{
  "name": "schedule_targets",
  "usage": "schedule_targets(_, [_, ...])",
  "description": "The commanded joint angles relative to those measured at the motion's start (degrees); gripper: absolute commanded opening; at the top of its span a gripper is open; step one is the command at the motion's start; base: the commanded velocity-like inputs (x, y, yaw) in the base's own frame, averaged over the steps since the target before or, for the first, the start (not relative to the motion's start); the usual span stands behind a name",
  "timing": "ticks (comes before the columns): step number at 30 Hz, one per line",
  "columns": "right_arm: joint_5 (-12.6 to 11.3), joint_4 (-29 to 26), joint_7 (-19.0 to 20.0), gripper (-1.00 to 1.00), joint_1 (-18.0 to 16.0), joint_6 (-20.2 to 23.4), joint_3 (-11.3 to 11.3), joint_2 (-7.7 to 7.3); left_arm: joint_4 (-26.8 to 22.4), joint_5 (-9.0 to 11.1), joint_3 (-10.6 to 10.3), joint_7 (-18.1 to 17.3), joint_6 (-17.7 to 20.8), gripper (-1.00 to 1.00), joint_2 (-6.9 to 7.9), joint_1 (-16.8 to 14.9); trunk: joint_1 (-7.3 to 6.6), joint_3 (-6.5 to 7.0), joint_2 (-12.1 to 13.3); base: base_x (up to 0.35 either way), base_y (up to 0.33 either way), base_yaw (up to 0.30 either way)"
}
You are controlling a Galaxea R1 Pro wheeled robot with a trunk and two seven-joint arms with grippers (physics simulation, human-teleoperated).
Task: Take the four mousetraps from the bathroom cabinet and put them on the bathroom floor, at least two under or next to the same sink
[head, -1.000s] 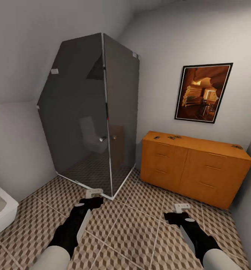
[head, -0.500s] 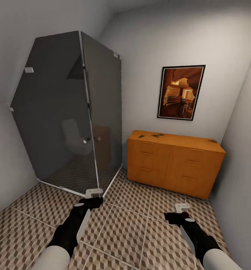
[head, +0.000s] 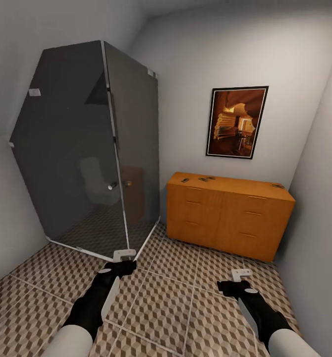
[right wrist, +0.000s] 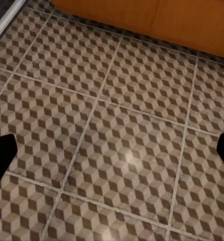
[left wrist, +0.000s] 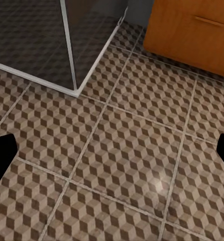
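Observation:
The orange-brown cabinet (head: 230, 215) stands against the far wall, under a framed picture. Small mousetraps lie on its flat top: one near the left end (head: 185, 180), a close pair (head: 207, 178) beside it, and one at the right end (head: 277, 186). They are too small to make out in detail. Both arms hang low over the cube-patterned bathroom floor (head: 176, 297), well short of the cabinet. My left gripper (head: 124, 258) (left wrist: 112, 155) is open and holds nothing. My right gripper (head: 241, 275) (right wrist: 112, 153) is open too, with bare tiles between its fingers. The cabinet front (left wrist: 192, 30) (right wrist: 157, 15) edges both wrist views.
A dark glass shower enclosure (head: 86, 148) fills the left corner, its white base rail (left wrist: 72, 85) close to my left gripper. A grey wall (head: 319, 208) closes in the right side beside the cabinet. Open tiled floor lies between me and the cabinet.
The whole view has swung to the right, so the toilet at the left edge has left the picture and the cabinet sits more central. Both arms keep their pose.

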Motion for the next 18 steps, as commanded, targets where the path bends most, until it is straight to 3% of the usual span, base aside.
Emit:
schedule_targets(1, [0.13,-0.1,0.03,1.0,0.01,0.34,-0.01,-0.01,-0.08,-0.01,0.12,0.07,0.28,1.0,-0.05,-0.01,0.02,-0.03,-0.05,0.0,0.0,-0.003])
schedule_targets(18, [0.17,-0.1,0.0,1.0,0.01,0.34,0.08,0.02,-0.05,-0.22,0.12,0.07,0.23,1.0,0.12,-0.01,0.02,-0.03,-0.05,0.0,0.0,0.0])
